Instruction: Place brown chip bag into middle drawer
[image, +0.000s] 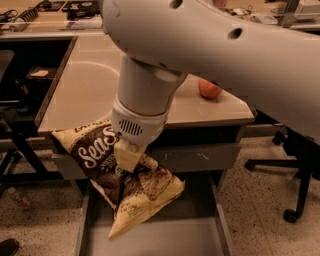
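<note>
My gripper (129, 161) is shut on the brown chip bag (125, 180), a crinkly dark brown bag with white "Sea S" script and pale yellow ends. I hold it in the air in front of the desk's front edge, tilted with one yellow end hanging down. The middle drawer (195, 237) stands pulled out below the bag, a wide grey metal tray with a flat floor and thin side walls. The bag's lower tip hangs well above the drawer's floor. My white arm fills the top of the view and hides much of the desk.
A red apple (208, 89) sits on the beige desk top (85, 95) at the right. The grey drawer front (200, 156) with pale scratches is above the open drawer. An office chair base (295, 190) stands at the right. Dark furniture is at the left.
</note>
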